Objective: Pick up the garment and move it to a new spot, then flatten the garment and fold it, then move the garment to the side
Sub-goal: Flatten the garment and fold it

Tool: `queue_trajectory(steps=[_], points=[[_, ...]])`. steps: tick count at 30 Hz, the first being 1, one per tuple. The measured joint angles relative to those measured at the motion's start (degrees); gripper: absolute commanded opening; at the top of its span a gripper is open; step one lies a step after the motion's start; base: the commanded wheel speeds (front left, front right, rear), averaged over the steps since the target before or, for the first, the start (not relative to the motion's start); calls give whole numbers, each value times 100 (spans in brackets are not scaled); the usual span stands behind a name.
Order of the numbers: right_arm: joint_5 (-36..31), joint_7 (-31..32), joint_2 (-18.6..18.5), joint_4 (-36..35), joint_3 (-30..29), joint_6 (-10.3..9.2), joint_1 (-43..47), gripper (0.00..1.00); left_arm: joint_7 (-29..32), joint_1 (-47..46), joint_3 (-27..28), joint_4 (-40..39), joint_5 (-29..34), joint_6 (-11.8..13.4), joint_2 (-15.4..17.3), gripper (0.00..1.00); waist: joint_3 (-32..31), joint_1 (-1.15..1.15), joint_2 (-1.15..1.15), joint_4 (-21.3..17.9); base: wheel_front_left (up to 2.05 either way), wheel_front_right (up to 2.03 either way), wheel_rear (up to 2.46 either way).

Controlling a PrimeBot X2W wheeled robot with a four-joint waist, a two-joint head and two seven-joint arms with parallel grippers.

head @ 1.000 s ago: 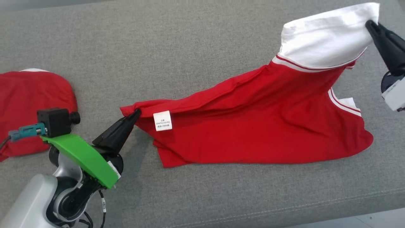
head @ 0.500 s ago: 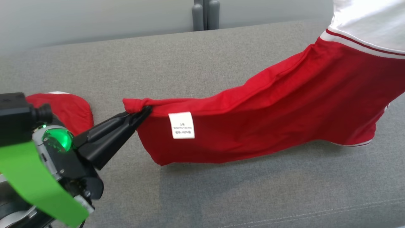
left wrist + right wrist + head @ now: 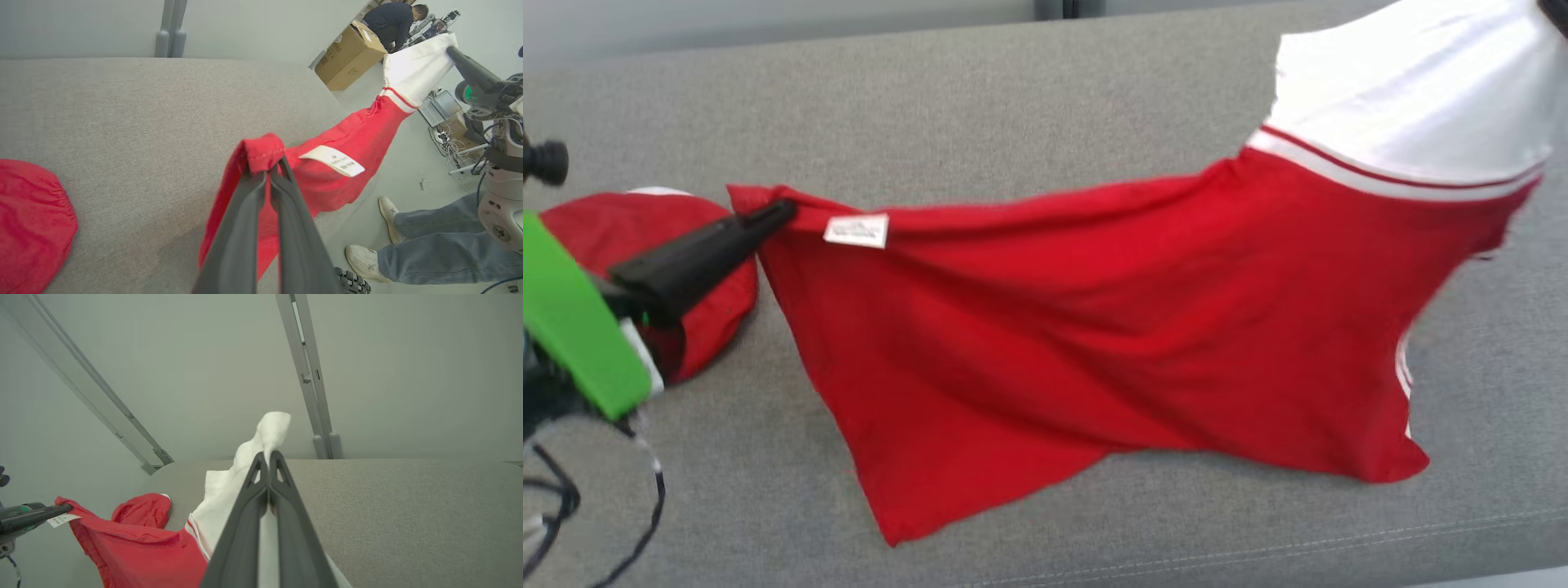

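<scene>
Nearest the head camera, loose black cables hung at the lower left, beside a green cover on the left arm. Just beyond them, the lowest corner of the garment seemed to brush the grey padded surface close to its front seam, though blur made the contact hard to judge.

The rest of the garment hung above the surface as a slanting sheet, stretched between the two arms. The left gripper had its two dark fingers pressed together on a bunched corner of the red hem. A white care label lay just beside the fingertips. Under that gripper, at the left of the surface, a second red garment lay in a rounded heap, apart from the held one.

From the left gripper the red cloth rose to the right, up to a band of red and white stripes. Beyond the band the cloth was white. The right gripper was clamped on the edge of that white part, fingers tight together, and held it higher than the red corner.

Farther off, the left wrist view showed a person's legs in jeans and pale shoes on the floor past the end of the surface. Beyond them were a cardboard box and another person bending over.
</scene>
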Motion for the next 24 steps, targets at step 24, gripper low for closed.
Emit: queue_trajectory(steps=[24], points=[[-2587,-2490,1781,1510,667,-116,-3296,0,-2956,-2515,-522,1964,2786,-1028,-1879,0,1717,1,0,559,0,0,0]])
